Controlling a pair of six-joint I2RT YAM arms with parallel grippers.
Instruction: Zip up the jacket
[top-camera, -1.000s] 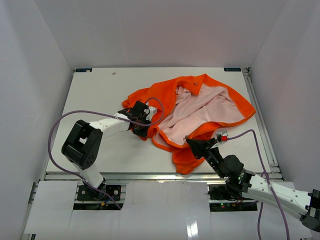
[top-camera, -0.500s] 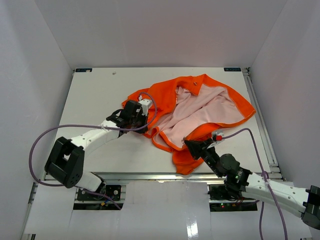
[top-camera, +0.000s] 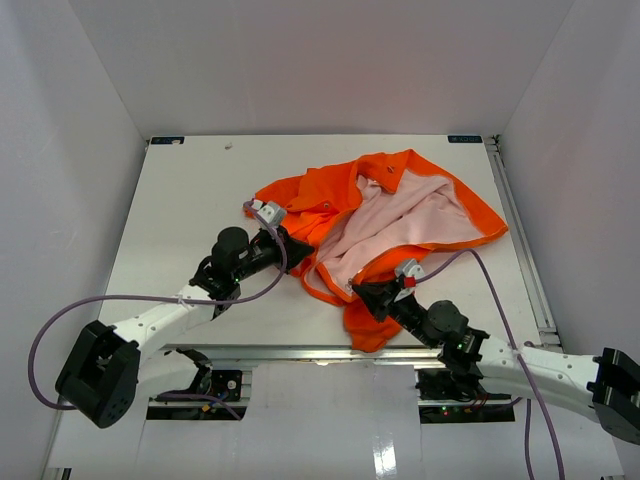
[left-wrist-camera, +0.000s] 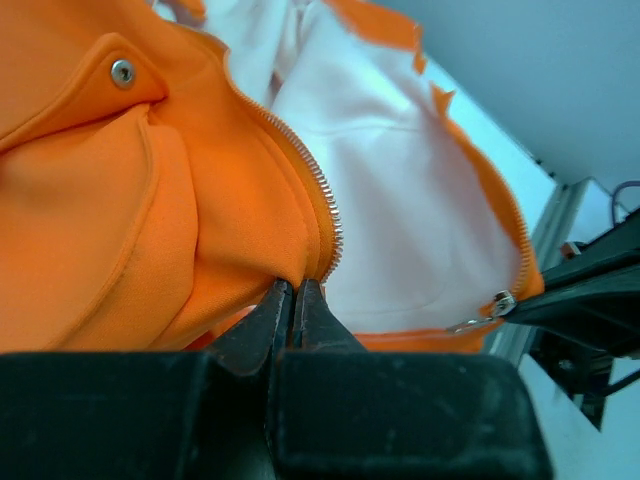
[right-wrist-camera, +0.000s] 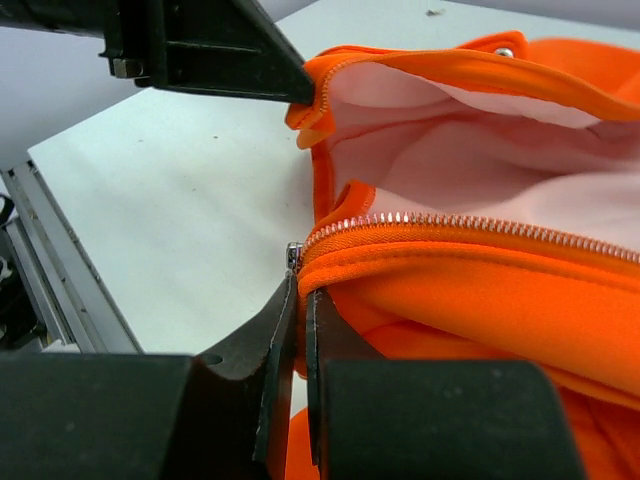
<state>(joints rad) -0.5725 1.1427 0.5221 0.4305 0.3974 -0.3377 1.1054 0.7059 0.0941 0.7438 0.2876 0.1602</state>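
The orange jacket (top-camera: 330, 190) lies open at the table's centre, its pale pink lining (top-camera: 400, 220) facing up. My left gripper (top-camera: 285, 247) is shut on the jacket's left front edge, just below the zipper teeth (left-wrist-camera: 318, 205). My right gripper (top-camera: 362, 293) is shut on the other front edge at the zipper's lower end (right-wrist-camera: 300, 283), where the metal slider (right-wrist-camera: 294, 256) sits. The slider also shows in the left wrist view (left-wrist-camera: 500, 303). The two zipper halves are apart.
The white table (top-camera: 190, 190) is walled by white panels at the left, back and right. A metal rail (top-camera: 520, 240) runs along the right edge. Purple cables (top-camera: 130, 300) trail from both arms.
My left gripper has pulled the jacket's left edge up, and its arm has stretched out. My right gripper has shifted left along the lower hem. The jacket has bunched inward.
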